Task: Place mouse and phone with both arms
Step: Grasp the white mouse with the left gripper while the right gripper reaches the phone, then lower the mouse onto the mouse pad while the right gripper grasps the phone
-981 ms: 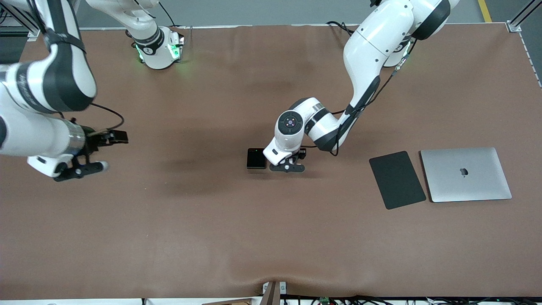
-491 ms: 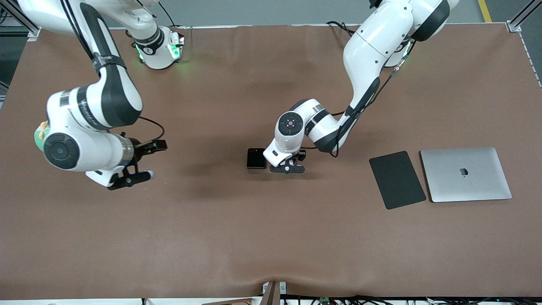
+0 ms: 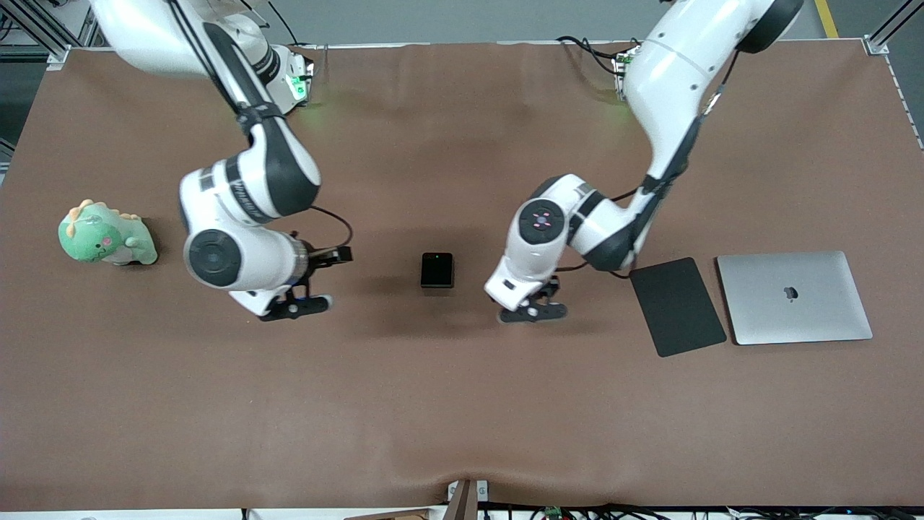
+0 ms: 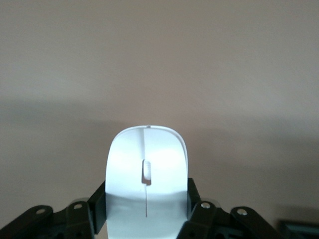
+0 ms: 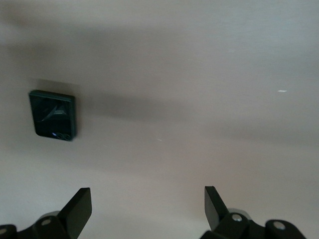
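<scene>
The phone (image 3: pixel 437 270) lies flat on the brown bench (image 3: pixel 462 404), near its middle, and serves as the landmark here. It also shows in the right wrist view (image 5: pixel 52 115) as a dark slab with nothing touching it.

The left pincer (image 3: pixel 533 311) hangs low over the bench, beside the phone toward the left arm's end, clearly apart from it. In the left wrist view its black fingers (image 4: pixel 97 209) are clamped on both sides of the mouse (image 4: pixel 147 174), a glossy white oval with a thin grey line down its middle; the mouse is up in that grip over bare bench. In the front view the mouse itself is hidden under the left arm's wrist.

The right pincer (image 3: pixel 296 307) is over the bench beside the phone toward the right arm's end, also apart from it. Its fingers (image 5: pixel 77 206) stand wide apart with nothing between them.

A dark grey mat (image 3: pixel 677 306) lies well apart from the phone toward the left arm's end, and a closed silver laptop (image 3: pixel 794 297) sits just beside the mat. A green plush dinosaur (image 3: pixel 105 235) rests well apart from the phone toward the right arm's end
</scene>
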Controlling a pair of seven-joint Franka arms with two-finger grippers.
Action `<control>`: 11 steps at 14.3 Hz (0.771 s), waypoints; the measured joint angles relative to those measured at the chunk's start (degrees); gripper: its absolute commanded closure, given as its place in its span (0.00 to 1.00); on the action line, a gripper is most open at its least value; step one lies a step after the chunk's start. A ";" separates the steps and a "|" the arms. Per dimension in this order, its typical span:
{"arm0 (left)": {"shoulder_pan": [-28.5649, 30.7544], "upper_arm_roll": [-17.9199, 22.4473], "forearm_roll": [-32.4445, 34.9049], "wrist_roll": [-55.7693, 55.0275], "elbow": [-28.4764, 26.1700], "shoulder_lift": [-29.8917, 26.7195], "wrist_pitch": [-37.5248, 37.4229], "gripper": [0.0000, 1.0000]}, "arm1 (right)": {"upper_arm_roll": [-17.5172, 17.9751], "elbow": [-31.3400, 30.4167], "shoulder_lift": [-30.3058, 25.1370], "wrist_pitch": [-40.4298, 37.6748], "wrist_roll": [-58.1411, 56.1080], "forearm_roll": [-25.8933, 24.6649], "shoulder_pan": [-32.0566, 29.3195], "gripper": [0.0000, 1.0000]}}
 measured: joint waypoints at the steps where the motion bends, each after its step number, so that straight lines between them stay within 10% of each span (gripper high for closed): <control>1: 2.09 0.03 0.04 1.90 -0.11 -1.33 -0.90 0.81 | 0.02 -0.01 1.12 1.85 1.74 0.31 1.42 0.00; 11: 23.13 -0.01 0.71 12.89 -8.78 -7.38 -3.47 0.81 | -0.01 1.80 11.23 16.35 13.13 1.04 10.82 0.00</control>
